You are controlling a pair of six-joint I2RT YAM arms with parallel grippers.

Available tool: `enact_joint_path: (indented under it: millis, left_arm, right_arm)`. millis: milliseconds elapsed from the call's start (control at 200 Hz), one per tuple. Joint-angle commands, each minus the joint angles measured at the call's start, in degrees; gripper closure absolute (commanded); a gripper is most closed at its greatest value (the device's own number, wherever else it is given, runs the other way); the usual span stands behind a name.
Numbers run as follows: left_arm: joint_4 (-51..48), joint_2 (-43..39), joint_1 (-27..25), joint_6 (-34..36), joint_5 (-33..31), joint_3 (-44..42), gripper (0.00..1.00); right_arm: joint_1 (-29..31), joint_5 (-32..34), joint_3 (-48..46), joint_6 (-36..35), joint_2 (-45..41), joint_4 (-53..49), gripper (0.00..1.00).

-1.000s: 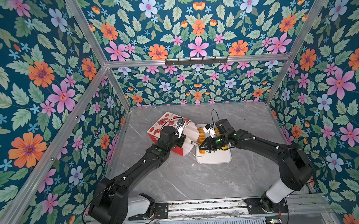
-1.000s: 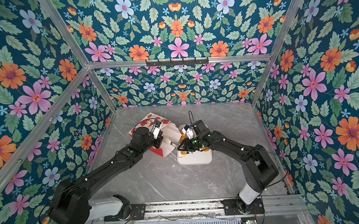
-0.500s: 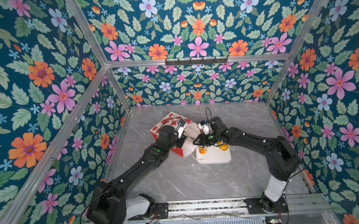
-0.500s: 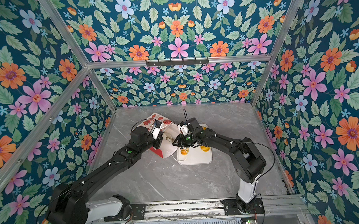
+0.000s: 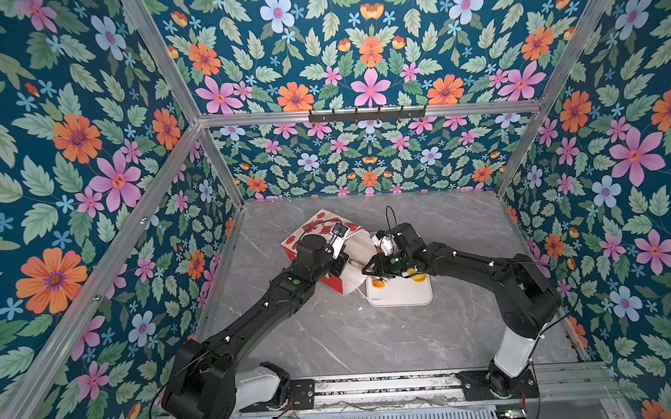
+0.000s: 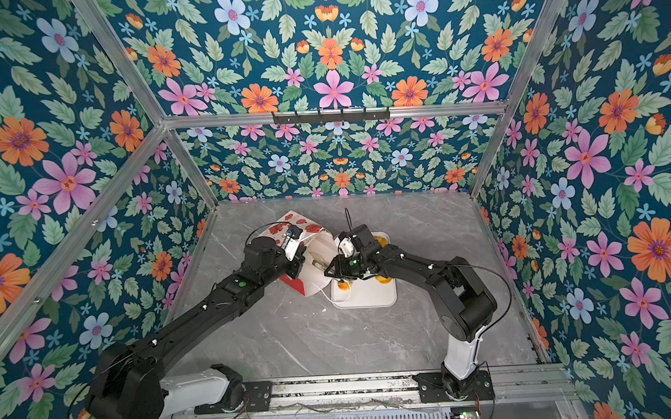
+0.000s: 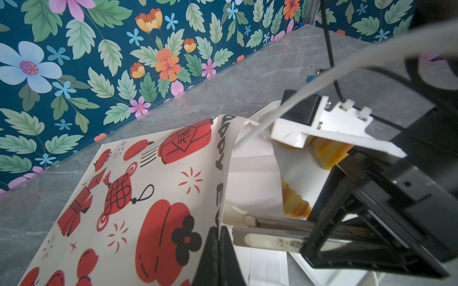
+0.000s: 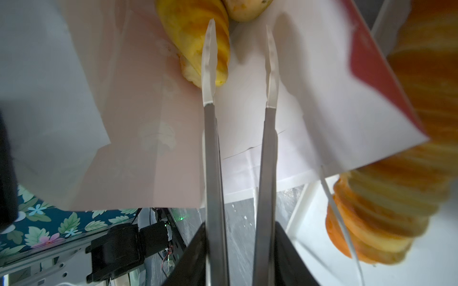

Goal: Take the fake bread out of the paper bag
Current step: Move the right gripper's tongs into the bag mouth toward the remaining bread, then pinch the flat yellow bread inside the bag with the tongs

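Top views are both showing the grey counter (image 5: 331, 335). The paper bag (image 5: 315, 225) is being kept tipped over on it, with its mouth turned to the white tray (image 5: 404, 295) just beside it. The bag's rim is being pinched tight by the left gripper (image 7: 218, 237), so the mouth is being held wide. That has not changed since a second ago.

What has changed is the right gripper (image 8: 239, 32). A second ago it was being held over the tray. Now it is being pushed into the bag's mouth, with its two long fingers (image 8: 209, 62) parted and nothing caught between them.

Some of the fake bread (image 8: 386, 210) is already lying on the tray. More is still being kept deep in the bag. A yellow croissant (image 8: 190, 37) is being crossed by one finger, though a touch cannot be told. A second piece (image 8: 245, 6) is being shown just past it. So the job is likely only partly done, and the croissant is probably being gone for next.
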Motion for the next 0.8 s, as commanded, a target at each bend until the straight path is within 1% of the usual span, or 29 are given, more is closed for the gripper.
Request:
enact_joint_path:
  millis: [0, 60, 320, 420, 650, 795]
  left_arm:
    - [2.0, -0.4, 0.0, 0.1, 0.6, -0.1, 1.0]
    - [2.3, -0.4, 0.0, -0.1, 0.6, -0.2, 1.0]
    - [2.3, -0.5, 0.0, -0.3, 0.8, -0.3, 1.0]
    - [2.1, -0.7, 0.0, -0.3, 0.7, -0.3, 1.0]
    - [2.1, -1.0, 0.0, -0.4, 0.7, -0.3, 1.0]
    - [2.0, -0.9, 0.0, -0.4, 0.8, 0.0, 1.0]
  right_arm:
    - [0.1, -3.5, -1.1, 1.9, -0.7, 5.3, 0.61]
    - [0.2, -4.0, -1.6, 2.2, -0.6, 6.4, 0.61]
    - [0.1, -2.5, -3.4, 4.0, -2.9, 10.5, 0.63]
    - [0.1, -3.2, -3.6, 4.1, -3.2, 11.5, 0.63]
    - [0.4, -6.5, -2.7, 3.1, -1.3, 11.2, 0.62]
    - [1.6, -6.8, -1.7, 1.1, -0.1, 9.2, 0.62]
